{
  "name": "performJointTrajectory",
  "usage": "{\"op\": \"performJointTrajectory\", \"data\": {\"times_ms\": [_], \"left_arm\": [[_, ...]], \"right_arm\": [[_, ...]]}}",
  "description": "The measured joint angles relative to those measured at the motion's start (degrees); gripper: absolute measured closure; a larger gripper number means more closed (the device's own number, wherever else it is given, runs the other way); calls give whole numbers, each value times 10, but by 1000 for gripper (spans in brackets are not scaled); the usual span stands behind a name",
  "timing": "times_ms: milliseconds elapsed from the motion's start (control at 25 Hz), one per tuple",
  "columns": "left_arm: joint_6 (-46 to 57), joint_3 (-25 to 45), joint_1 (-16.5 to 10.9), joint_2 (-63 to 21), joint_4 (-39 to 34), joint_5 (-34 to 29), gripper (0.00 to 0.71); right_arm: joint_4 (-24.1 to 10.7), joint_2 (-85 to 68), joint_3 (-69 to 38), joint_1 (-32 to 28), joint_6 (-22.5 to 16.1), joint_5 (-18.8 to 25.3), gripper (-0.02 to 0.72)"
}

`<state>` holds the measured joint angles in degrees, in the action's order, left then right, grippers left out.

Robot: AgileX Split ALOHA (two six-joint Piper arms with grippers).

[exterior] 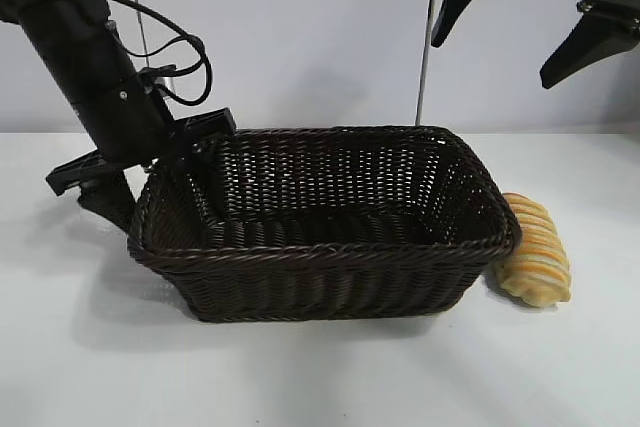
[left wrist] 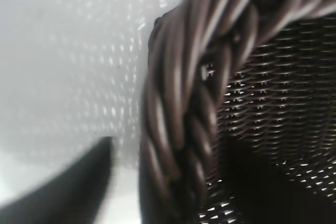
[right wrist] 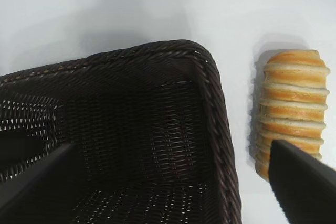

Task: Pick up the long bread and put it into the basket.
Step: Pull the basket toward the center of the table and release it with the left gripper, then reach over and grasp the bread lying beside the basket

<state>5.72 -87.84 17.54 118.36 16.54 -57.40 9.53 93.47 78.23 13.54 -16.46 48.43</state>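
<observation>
The long bread (exterior: 535, 247), golden with orange-brown ridges, lies on the white table just outside the right end of the basket (exterior: 320, 252). The dark brown wicker basket stands in the middle and is empty. My right gripper (exterior: 493, 62) is open and empty, high above the basket's right end. In the right wrist view the right gripper (right wrist: 170, 145) spans the basket's rim (right wrist: 210, 87), with one finger over the bread (right wrist: 291, 98). My left gripper (exterior: 150, 192) is at the basket's left end. In the left wrist view the left gripper (left wrist: 168, 145) is open and straddles the braided rim (left wrist: 178, 103).
The white table (exterior: 300, 377) extends in front of the basket and to the right of the bread. A grey wall stands behind. Cables hang beside the left arm (exterior: 180, 57).
</observation>
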Motion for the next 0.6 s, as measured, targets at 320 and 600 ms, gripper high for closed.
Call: {"op": "performJointTrajectory", "data": {"times_ms": [320, 600], "left_arm": [[6, -1, 0, -88, -30, -34, 16], [14, -1, 0, -133, -32, -68, 16]], "right_arm": [[0, 0, 0, 0, 1, 0, 8], [0, 0, 0, 0, 17, 1, 8]]}}
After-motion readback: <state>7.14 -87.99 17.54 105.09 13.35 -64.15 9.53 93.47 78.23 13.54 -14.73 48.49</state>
